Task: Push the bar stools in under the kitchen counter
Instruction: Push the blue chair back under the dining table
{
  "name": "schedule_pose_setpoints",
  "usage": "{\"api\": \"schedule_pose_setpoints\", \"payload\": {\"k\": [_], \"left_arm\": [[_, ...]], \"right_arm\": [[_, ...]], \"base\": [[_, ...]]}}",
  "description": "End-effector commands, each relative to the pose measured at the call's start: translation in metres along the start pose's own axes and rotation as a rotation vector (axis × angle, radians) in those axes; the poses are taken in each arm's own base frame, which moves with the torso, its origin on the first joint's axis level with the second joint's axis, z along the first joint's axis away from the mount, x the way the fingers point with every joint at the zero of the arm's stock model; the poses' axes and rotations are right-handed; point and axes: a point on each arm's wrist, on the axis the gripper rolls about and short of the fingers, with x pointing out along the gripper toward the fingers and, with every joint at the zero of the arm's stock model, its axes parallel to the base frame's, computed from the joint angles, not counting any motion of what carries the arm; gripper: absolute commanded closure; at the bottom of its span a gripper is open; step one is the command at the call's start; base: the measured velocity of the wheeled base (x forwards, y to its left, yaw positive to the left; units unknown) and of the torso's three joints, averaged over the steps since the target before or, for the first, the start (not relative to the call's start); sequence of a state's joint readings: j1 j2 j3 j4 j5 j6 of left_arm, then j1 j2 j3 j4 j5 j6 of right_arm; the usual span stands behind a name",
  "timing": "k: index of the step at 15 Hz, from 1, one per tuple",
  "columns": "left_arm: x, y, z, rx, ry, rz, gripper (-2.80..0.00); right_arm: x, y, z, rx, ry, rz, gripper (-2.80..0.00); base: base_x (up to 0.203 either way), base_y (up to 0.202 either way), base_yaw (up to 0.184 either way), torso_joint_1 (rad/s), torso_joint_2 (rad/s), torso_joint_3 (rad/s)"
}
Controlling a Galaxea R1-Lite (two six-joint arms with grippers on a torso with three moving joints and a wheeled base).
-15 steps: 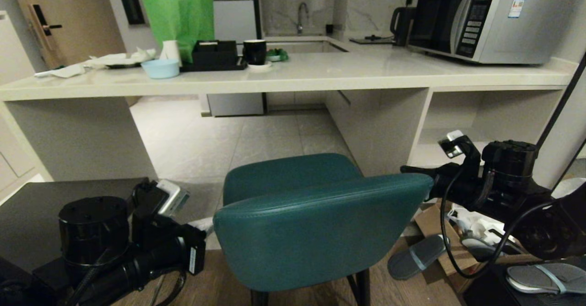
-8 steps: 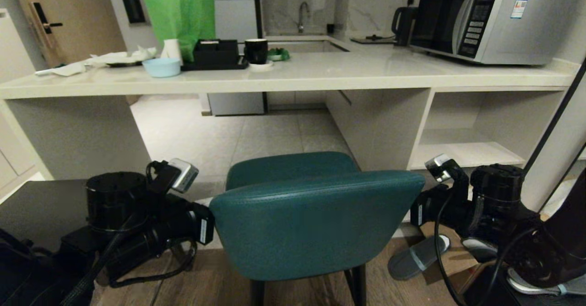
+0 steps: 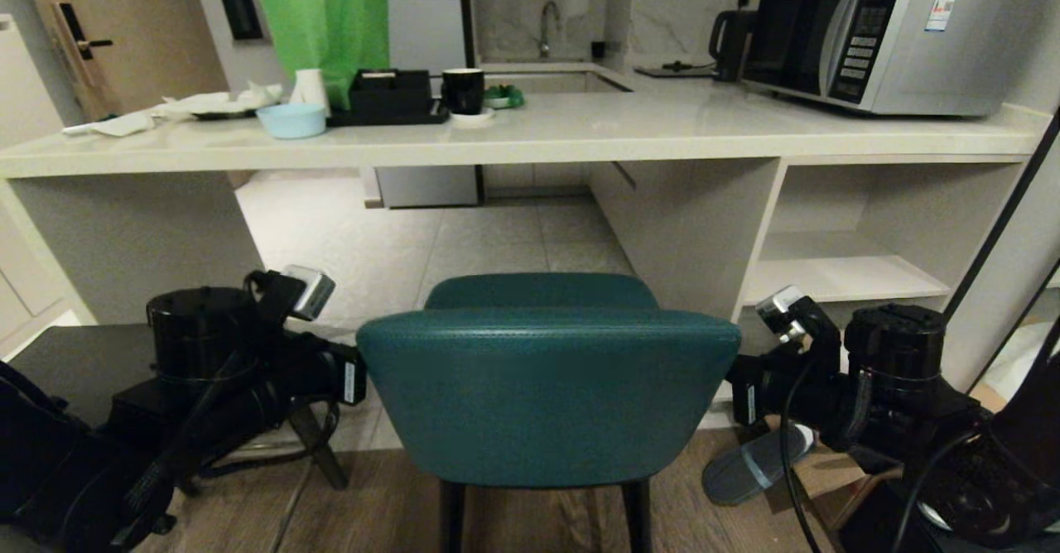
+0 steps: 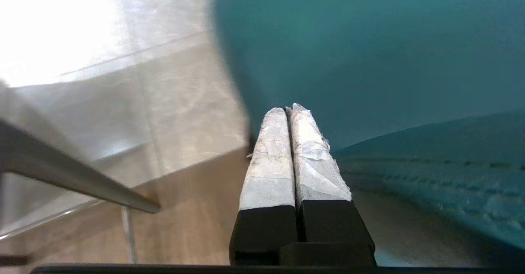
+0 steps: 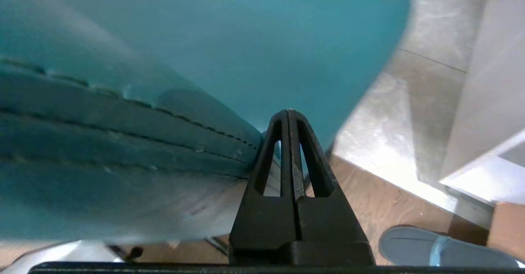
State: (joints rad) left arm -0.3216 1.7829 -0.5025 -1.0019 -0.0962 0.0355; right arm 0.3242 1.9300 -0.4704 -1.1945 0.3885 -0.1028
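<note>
Moved: teal stool (image 3: 546,391) squared up, both arms closed in on its back | left claw (image 4: 287,112) clenched, empty, at left edge | right claw (image 5: 289,114) clenched, empty, at right edge | stool between claws, desk (image 3: 530,135) opening straight ahead.

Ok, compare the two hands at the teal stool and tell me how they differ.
1. The left hand sits at the teal stool's left edge; the right hand sits at its right edge.
2. The left hand's fingers are wrapped in worn white tape; the right hand's fingers are bare black with open slots.

Both are shut, hold nothing, and lie beside the stool's curved back, tips pointing toward the kitchen counter.
</note>
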Motion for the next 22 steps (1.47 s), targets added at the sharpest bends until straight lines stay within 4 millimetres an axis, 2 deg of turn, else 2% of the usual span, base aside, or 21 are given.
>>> {"api": "schedule_pose_setpoints", "payload": {"k": [1, 5, 7, 15, 22], "left_arm": [[0.009, 0.003, 0.002, 0.001, -0.01, 0.0, 0.0], [0.013, -0.007, 0.004, 0.015, -0.015, -0.01, 0.0], [0.013, -0.007, 0.001, 0.016, 0.001, 0.041, 0.0], [0.007, -0.007, -0.009, 0.033, 0.037, 0.045, 0.0], [0.006, -0.011, -0.012, 0.036, 0.049, 0.034, 0.0]], "right_arm": [[-0.002, 0.003, 0.006, -0.013, -0.028, 0.019, 0.0], [-0.002, 0.0, 0.005, -0.009, -0.027, 0.006, 0.0], [-0.001, -0.003, 0.004, -0.004, -0.026, -0.003, 0.0], [0.012, -0.009, 0.006, -0.008, -0.034, -0.043, 0.0], [0.014, -0.008, 0.002, -0.005, -0.019, -0.04, 0.0]], "base": [[0.0, 0.0, 0.0, 0.0, 0.0, 0.0], [0.0, 0.0, 0.0, 0.0, 0.0, 0.0], [0.0, 0.0, 0.0, 0.0, 0.0, 0.0], [0.008, 0.0, 0.0, -0.001, 0.0, 0.0], [0.182, 0.0, 0.001, 0.0, 0.0, 0.007]]}}
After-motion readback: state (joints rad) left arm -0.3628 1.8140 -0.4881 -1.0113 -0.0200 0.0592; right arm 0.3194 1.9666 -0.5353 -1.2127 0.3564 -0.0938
